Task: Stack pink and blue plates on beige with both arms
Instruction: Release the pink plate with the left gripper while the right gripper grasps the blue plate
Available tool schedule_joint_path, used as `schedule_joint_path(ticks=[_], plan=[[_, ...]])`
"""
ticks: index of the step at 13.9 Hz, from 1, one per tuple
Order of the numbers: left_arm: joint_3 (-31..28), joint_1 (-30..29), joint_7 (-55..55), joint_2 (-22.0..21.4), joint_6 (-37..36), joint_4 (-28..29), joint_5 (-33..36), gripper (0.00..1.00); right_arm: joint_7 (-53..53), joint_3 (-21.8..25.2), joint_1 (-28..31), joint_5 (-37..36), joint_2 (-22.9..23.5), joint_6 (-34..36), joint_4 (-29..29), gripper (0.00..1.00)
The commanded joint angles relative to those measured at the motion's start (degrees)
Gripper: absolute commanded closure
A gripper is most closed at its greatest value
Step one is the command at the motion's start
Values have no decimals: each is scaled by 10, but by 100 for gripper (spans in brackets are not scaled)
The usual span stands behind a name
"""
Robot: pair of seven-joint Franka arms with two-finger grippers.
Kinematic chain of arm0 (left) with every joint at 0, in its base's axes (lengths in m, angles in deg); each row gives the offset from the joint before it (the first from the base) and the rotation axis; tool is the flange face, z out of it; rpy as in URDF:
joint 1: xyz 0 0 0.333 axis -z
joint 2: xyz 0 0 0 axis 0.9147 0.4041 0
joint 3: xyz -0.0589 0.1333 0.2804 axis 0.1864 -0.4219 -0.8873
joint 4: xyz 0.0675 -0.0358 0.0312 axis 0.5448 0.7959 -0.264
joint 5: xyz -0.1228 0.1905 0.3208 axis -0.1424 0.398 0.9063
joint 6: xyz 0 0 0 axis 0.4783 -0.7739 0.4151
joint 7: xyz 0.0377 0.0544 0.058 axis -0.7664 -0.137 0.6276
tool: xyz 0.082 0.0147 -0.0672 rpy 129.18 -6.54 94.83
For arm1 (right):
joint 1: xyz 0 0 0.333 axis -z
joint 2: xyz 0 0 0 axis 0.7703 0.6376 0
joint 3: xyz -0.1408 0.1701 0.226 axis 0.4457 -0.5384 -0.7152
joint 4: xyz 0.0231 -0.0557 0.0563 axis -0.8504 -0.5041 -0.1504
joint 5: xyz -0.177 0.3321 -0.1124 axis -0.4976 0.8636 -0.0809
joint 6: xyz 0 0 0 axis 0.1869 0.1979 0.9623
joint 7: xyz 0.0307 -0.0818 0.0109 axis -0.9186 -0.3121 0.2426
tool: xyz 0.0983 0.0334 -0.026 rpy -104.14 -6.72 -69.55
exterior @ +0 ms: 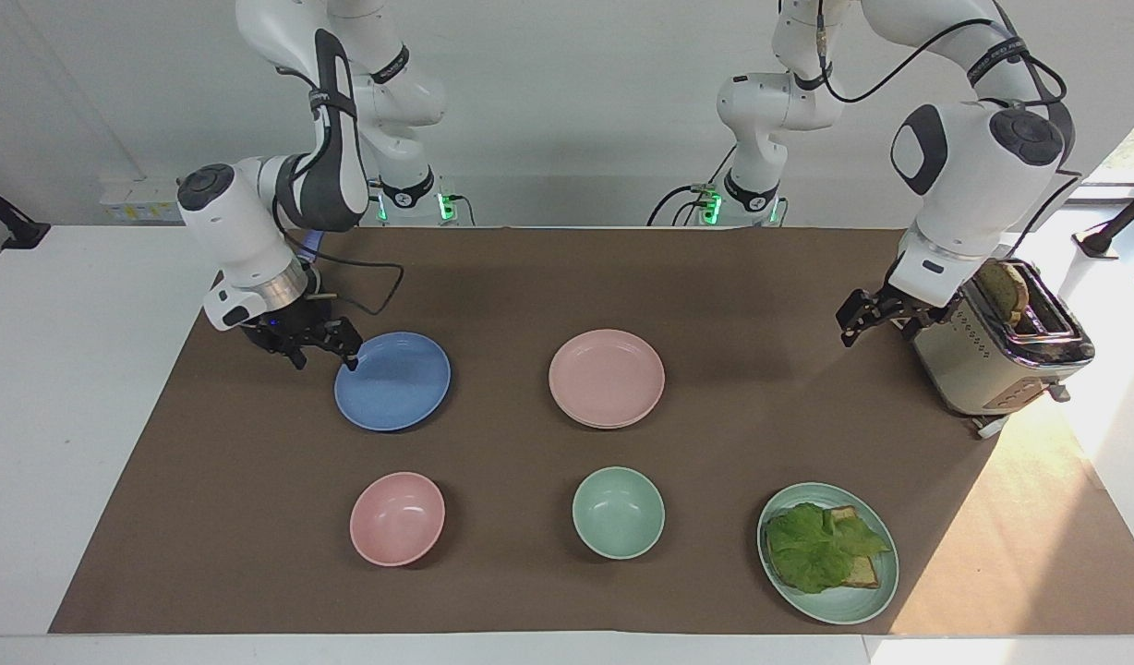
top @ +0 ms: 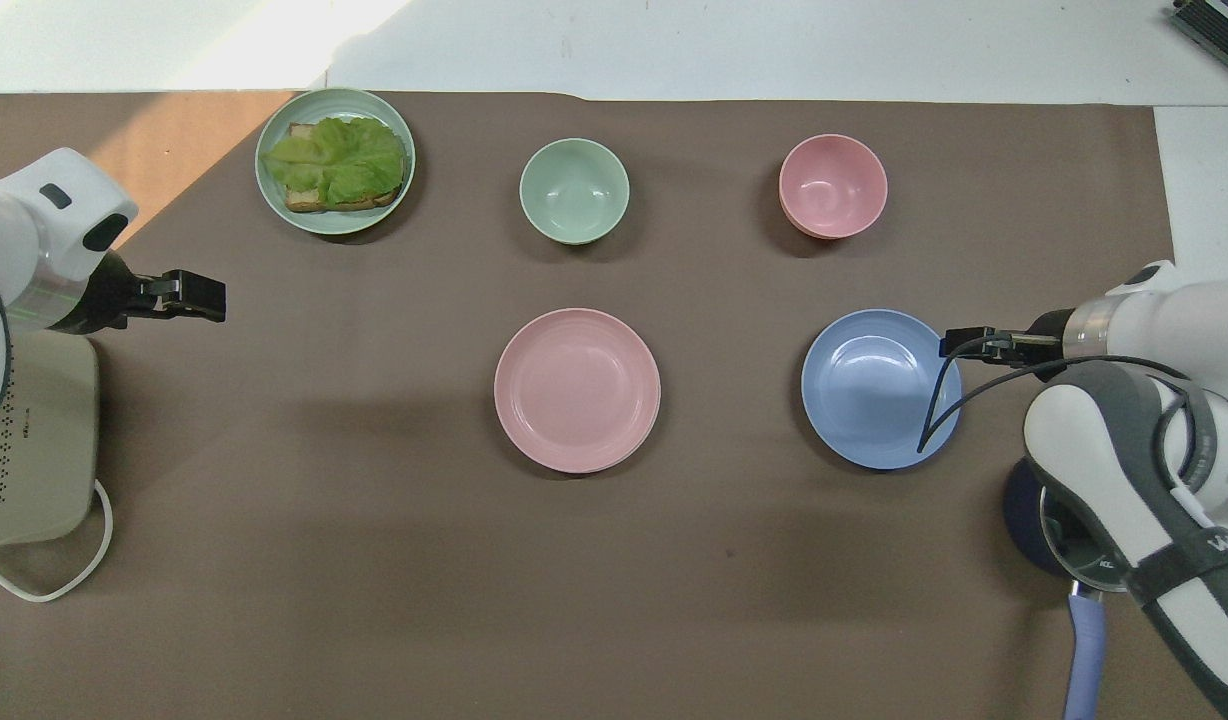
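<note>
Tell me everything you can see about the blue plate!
The blue plate is round, shallow and one plain medium blue, with a glossy look and a low raised rim around a flat middle. It is empty and lies flat and right side up on the brown mat, toward the right arm's end of the table. The pink plate lies beside it, apart from it, and the pink bowl sits farther from the robots. The right gripper is still well above its rim, jaws open, not holding it.
</note>
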State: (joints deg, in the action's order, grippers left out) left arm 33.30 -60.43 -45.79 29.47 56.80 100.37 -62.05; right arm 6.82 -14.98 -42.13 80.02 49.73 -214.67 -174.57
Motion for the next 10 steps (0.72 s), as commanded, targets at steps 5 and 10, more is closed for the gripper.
schedule_joint_path(ticks=[5, 10], plan=[[4, 2, -46, -72, -68, -3, 17, 0, 105, -4, 26, 124, 51, -45, -28, 23], [4, 2, -44, -85, -75, -17, 16, 0, 105, -3, 26, 125, 45, -34, -40, 88]])
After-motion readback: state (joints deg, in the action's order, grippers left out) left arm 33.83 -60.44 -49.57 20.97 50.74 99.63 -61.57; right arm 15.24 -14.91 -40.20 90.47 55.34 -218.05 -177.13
